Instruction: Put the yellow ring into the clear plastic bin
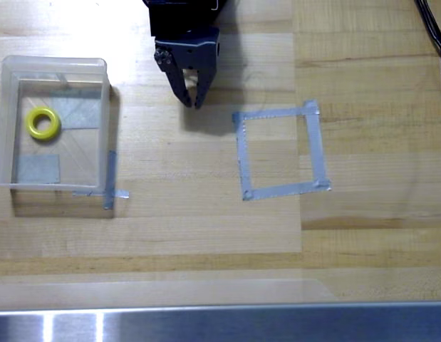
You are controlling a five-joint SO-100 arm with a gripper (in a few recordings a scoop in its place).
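Resting in clear plastic bin (6,114): doughnut-shaped yellow ring (43,122) | jaws (194,102) nearly closed, empty

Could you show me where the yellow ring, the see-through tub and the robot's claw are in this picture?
yellow ring (43,123): overhead view, on its thick yellow band, inside the bin.
clear plastic bin (55,62): overhead view, on its top rim.
gripper (194,104): overhead view, between its two fingertips, tips close together.

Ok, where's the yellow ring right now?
In the overhead view the yellow ring lies inside the clear plastic bin at the left, well left of the gripper.
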